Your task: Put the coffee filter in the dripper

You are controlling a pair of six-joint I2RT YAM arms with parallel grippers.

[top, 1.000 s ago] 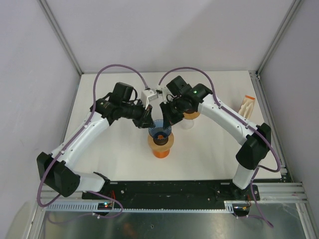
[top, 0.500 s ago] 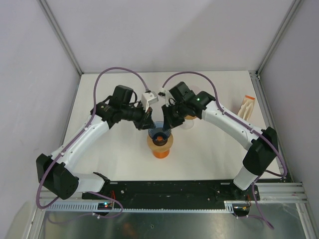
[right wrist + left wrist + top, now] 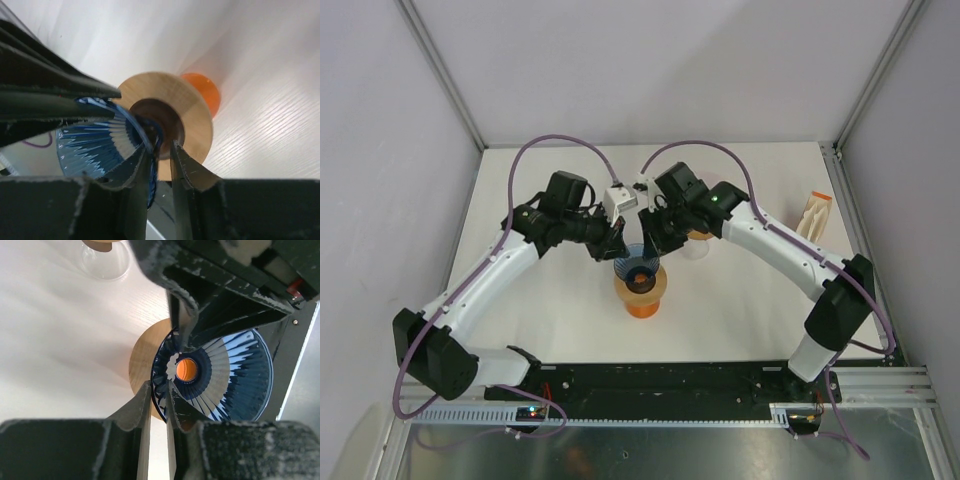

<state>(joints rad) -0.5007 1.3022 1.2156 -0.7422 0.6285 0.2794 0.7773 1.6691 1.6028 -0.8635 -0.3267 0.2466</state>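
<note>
A blue ribbed coffee filter is held at the wooden-collared dripper on an orange cup (image 3: 642,306) at the table's middle. My left gripper (image 3: 159,385) is shut on the filter's rim (image 3: 161,390) from the left. My right gripper (image 3: 161,146) is at the opposite side. Its jaws stand slightly apart, with the blue rim (image 3: 150,145) against one finger and a gap to the other. A beige paper item (image 3: 817,213) lies at the table's right edge, far from both grippers. The filter's inside (image 3: 240,375) shows only its ribs and the orange below.
A clear glass vessel with a wooden collar (image 3: 698,240) stands just right of the dripper, under the right arm, and also shows in the left wrist view (image 3: 105,260). Metal frame posts stand at the table's back corners.
The right gripper's jaws have parted from the filter's rim, and that arm has shifted slightly left. The left gripper keeps its hold.
</note>
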